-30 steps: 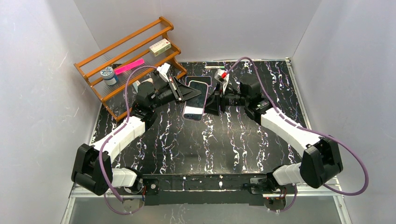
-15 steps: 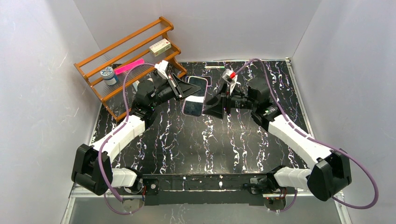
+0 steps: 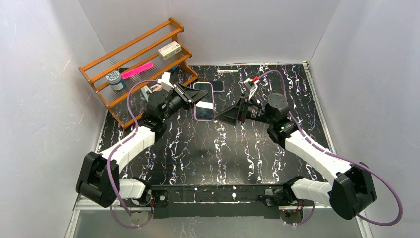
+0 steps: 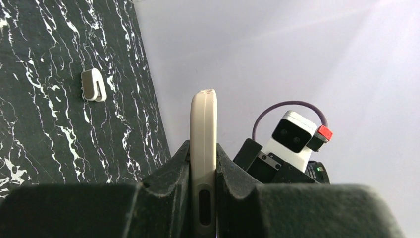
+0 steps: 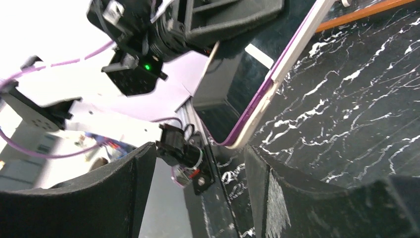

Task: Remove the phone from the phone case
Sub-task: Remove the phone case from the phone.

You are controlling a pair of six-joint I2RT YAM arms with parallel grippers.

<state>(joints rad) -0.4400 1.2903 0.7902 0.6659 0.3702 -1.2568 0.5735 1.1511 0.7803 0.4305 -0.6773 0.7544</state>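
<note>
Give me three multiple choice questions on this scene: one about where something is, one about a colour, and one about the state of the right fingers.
1. Where does the rack stand?
A. back right corner
B. back left corner
C. near edge, between the arm bases

2. What colour is the flat stick on the rack?
A. yellow
B. black
C. pink

3. How are the right fingers?
A. open, holding nothing
B. shut on the stick
C. shut on the rack

Answers:
1 B: in the top view it sits at the back left.
2 C: the stick on the shelf is bright pink.
3 A: they stand spread with a gap and apart from the phone, which the left fingers clamp by its edge.
</note>
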